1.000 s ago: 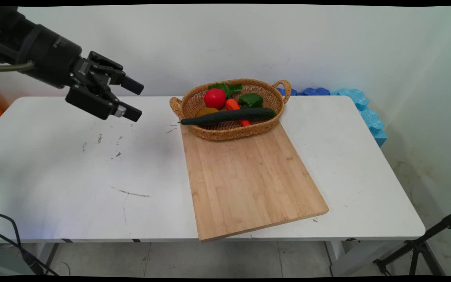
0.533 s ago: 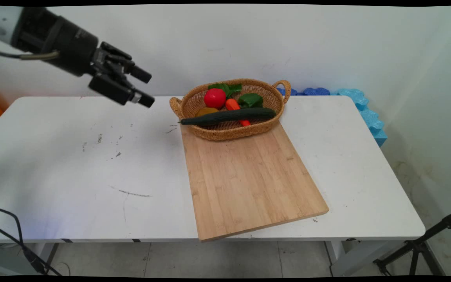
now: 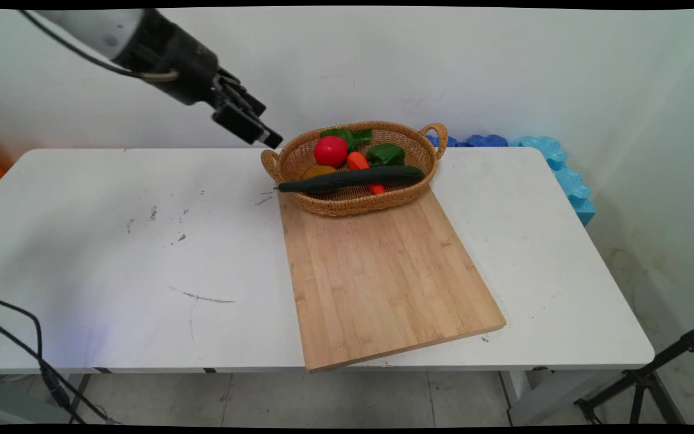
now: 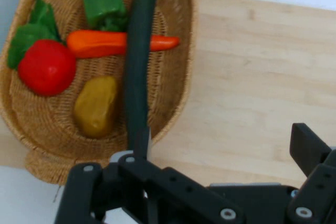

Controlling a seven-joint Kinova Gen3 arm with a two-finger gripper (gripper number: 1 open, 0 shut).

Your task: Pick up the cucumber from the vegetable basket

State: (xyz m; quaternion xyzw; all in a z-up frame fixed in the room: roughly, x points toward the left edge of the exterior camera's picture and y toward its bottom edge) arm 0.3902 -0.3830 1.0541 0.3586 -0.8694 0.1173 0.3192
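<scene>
Hovering above the tabletop [image 3: 112, 241] just left of the basket [image 3: 347, 202], the gripper [image 3: 261, 126] points down toward the basket's left handle, touching nothing. Its fingers [image 4: 310, 148] stand apart, holding nothing. The basket sits at the far end of a wooden board [image 3: 383, 271]. A long dark cucumber [image 3: 353, 178] lies across the basket, its tip sticking out over the left rim, nearest the gripper. Under it lies a carrot [image 3: 359, 163], with a tomato [image 3: 331, 150], a green pepper [image 3: 386, 155], some leafy greens [image 3: 347, 135] and a potato [image 4: 95, 106] around it. Blue foam [image 3: 558, 163] lies by the wall.
</scene>
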